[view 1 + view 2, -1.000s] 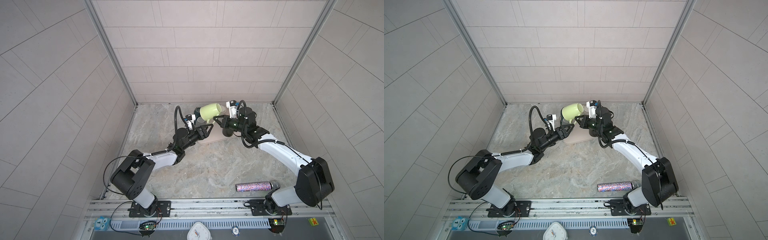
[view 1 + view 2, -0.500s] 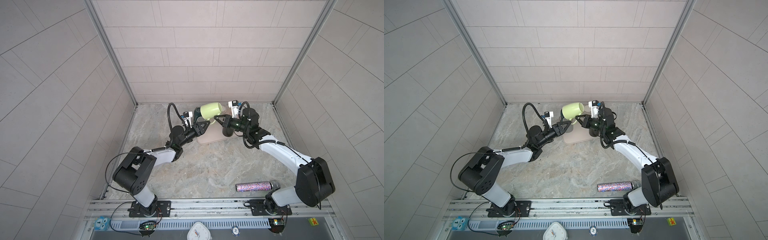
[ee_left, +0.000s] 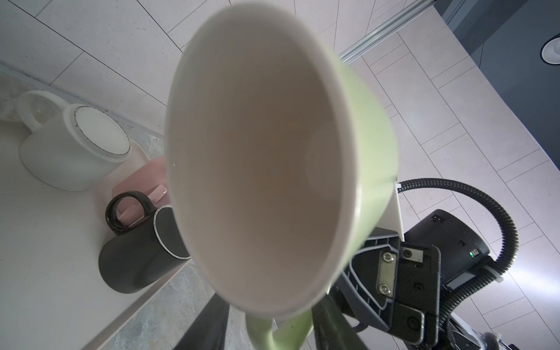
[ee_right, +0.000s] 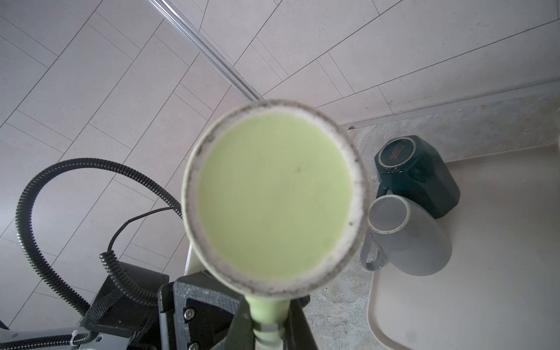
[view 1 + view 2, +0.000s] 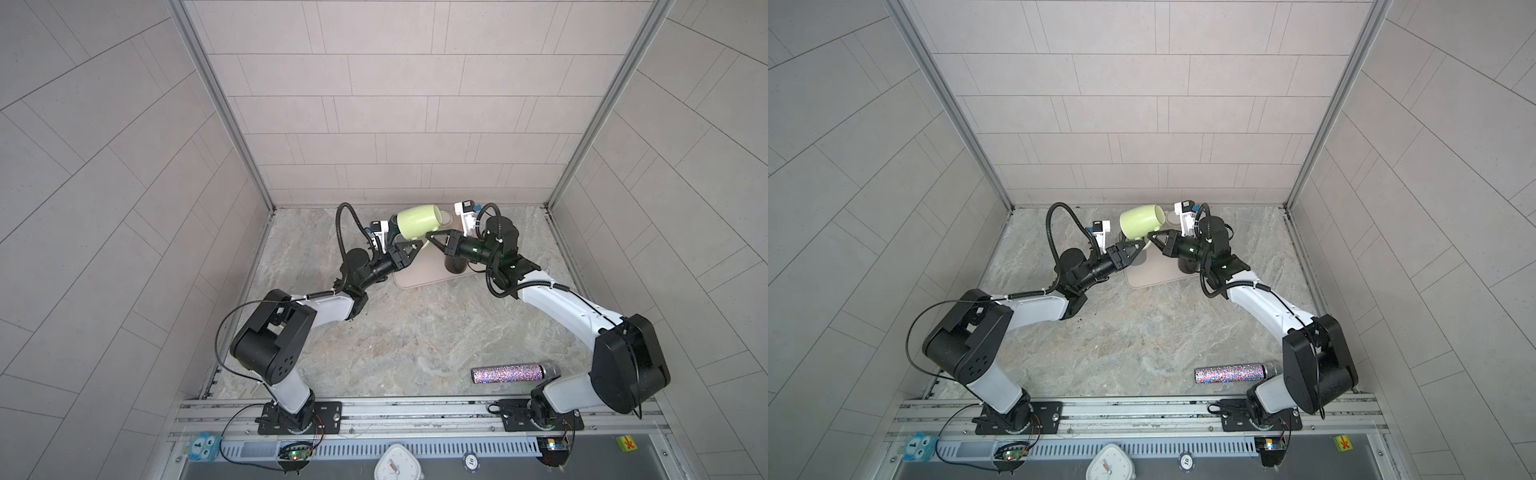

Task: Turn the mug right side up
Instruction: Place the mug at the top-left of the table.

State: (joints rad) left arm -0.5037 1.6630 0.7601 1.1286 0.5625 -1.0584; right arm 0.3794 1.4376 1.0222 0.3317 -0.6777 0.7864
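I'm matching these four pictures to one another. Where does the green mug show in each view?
Top views: green mug near the middle in both, tipped sideways, in the air by the tray.
Left wrist: its open mouth fills the middle.
Right wrist: its round base fills the middle.
Shared landmark: the pale tray, seen in all four.

A green mug [image 5: 417, 222] lies on its side in the air, over the far end of a pinkish tray [image 5: 419, 277]. The left tool [image 5: 415, 248] and right tool [image 5: 429, 239] meet just beneath it. A glittery tube [image 5: 513, 374] lies on the tabletop [image 5: 415, 340], well apart.
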